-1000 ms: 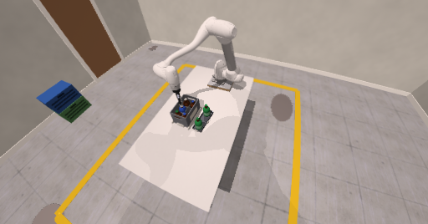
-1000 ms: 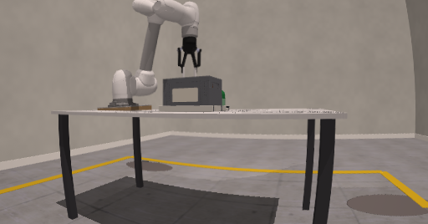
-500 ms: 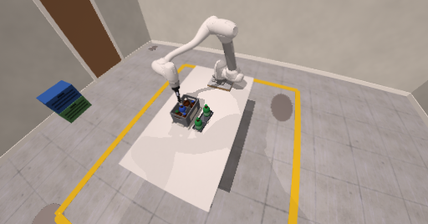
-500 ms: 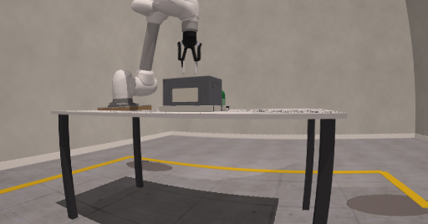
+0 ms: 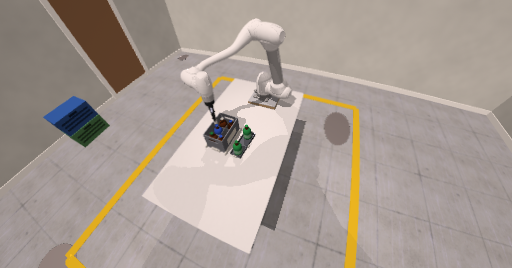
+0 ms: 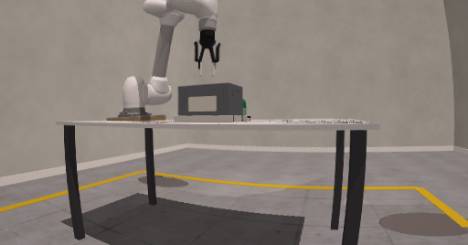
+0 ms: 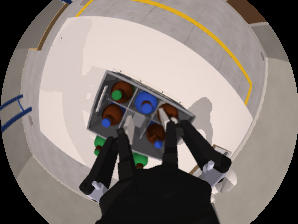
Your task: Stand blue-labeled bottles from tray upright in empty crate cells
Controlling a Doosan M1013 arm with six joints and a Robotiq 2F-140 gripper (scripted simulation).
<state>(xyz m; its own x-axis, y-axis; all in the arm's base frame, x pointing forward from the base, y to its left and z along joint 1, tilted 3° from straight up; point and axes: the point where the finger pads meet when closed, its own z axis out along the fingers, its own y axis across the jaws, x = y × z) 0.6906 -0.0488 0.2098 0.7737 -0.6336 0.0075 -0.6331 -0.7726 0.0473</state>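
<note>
The dark grey crate [image 5: 224, 130] stands on the white table; it also shows in the side view [image 6: 210, 99] and in the wrist view [image 7: 140, 119]. In the wrist view its cells hold several brown bottles seen from above, and one cell holds a bottle with a blue top [image 7: 147, 103]. The tray [image 5: 242, 141] lies right beside the crate with two green bottles [image 5: 247, 131] [image 5: 237, 147] upright on it. My gripper [image 6: 207, 70] hangs above the crate, clear of its rim, fingers apart with nothing between them; it also shows in the wrist view [image 7: 148, 129].
The robot base [image 5: 270, 92] stands at the far end of the table. The table edge runs close to the crate on the left. Blue and green boxes [image 5: 76, 120] lie on the floor far to the left.
</note>
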